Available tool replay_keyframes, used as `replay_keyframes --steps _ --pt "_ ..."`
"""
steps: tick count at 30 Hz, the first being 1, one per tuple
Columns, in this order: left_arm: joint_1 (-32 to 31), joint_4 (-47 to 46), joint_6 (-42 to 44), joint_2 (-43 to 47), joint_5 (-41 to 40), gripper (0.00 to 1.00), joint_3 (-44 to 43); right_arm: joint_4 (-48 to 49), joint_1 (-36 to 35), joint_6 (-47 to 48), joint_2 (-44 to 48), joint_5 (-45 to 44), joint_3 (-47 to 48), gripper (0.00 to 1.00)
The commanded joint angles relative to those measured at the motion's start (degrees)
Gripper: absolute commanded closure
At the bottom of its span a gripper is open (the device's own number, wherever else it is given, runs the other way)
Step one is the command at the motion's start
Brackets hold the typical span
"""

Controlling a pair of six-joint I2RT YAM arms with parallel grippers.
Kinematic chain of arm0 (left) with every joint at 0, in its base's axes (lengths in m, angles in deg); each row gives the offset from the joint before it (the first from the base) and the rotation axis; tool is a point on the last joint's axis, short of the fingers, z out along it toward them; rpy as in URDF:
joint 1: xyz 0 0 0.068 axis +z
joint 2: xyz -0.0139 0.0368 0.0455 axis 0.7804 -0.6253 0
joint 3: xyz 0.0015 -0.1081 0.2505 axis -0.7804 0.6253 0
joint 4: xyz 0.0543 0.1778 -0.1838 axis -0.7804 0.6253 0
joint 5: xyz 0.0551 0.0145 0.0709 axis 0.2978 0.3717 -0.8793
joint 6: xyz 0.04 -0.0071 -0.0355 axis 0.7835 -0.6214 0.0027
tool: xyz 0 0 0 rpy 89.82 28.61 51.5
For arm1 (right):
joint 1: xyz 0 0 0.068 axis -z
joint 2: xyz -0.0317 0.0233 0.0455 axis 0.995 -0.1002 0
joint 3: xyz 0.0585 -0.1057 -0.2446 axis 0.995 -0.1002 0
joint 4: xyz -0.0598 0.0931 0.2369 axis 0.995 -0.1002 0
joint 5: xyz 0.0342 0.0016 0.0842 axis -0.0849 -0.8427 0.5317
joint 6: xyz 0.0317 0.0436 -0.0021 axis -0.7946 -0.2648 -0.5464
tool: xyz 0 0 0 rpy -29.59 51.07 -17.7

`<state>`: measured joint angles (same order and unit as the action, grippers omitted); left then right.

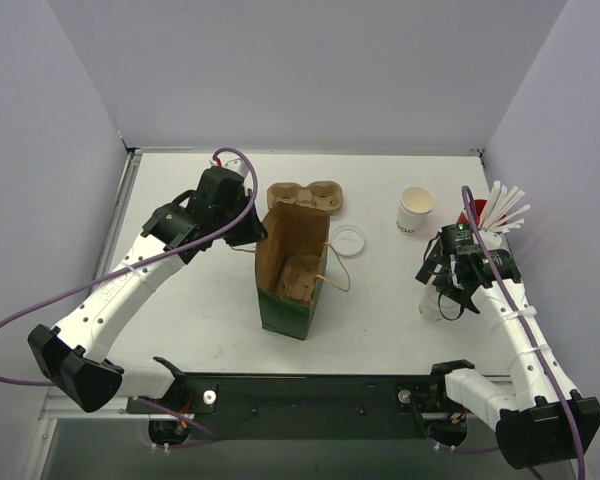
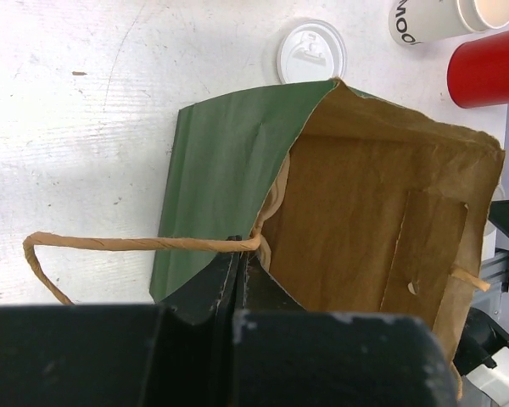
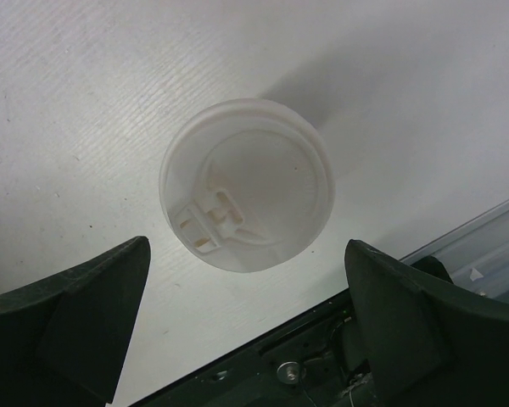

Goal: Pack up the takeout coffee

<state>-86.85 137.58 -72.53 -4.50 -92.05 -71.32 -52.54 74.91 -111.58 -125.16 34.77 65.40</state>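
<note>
Top external view gives us the count: neither coffee cup is in the paper bag (image 1: pixel 292 300) yet. The bag stands open in the middle of the table (image 1: pixel 180 200). On its floor we see what looks like a pulp carrier (image 1: pixel 300 278), so we judge the bag ready to receive cups. A second carrier (image 1: pixel 305 195) lies just beyond the bag.

The left gripper (image 2: pixel 237 259) is at the bag's left rim where the twisted handle joins. Its jaws are closed together there, and we read that as pinching the rim to keep the mouth open.

Near and to the right, the lidded cup (image 3: pixel 246 182) stands on the table directly below the right gripper (image 1: pixel 446 292). The right wrist view shows the jaws spread wide on either side of the cup, touching nothing and holding nothing.

The open cup (image 1: pixel 415 210) stands farther back on the right, beside the red cup (image 2: pixel 488 72) of straws. It has no lid. A loose lid (image 1: pixel 347 240) lies flat just right of the bag.

We judge the work at an early stage. Left to do: grasp the lidded cup and lower it into the bag, probably cap the open cup, then pack that one too.
</note>
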Motion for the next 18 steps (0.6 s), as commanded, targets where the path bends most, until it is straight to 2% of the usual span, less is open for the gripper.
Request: replay_keyframes --steps 1,11,18 --pt "1.0 -3.9 0.9 2.3 2.0 1.0 0.1 2.0 2.0 2.4 -0.2 2.2 -1.4 0.08" --pt "1.4 -4.5 1.0 2.8 2.4 1.0 0.3 3.1 4.5 4.7 -1.3 3.5 -2.2 0.18" --pt "1.4 -4.7 0.9 2.6 2.4 1.0 0.5 4.0 5.0 6.7 -1.9 4.0 -2.7 0.2"
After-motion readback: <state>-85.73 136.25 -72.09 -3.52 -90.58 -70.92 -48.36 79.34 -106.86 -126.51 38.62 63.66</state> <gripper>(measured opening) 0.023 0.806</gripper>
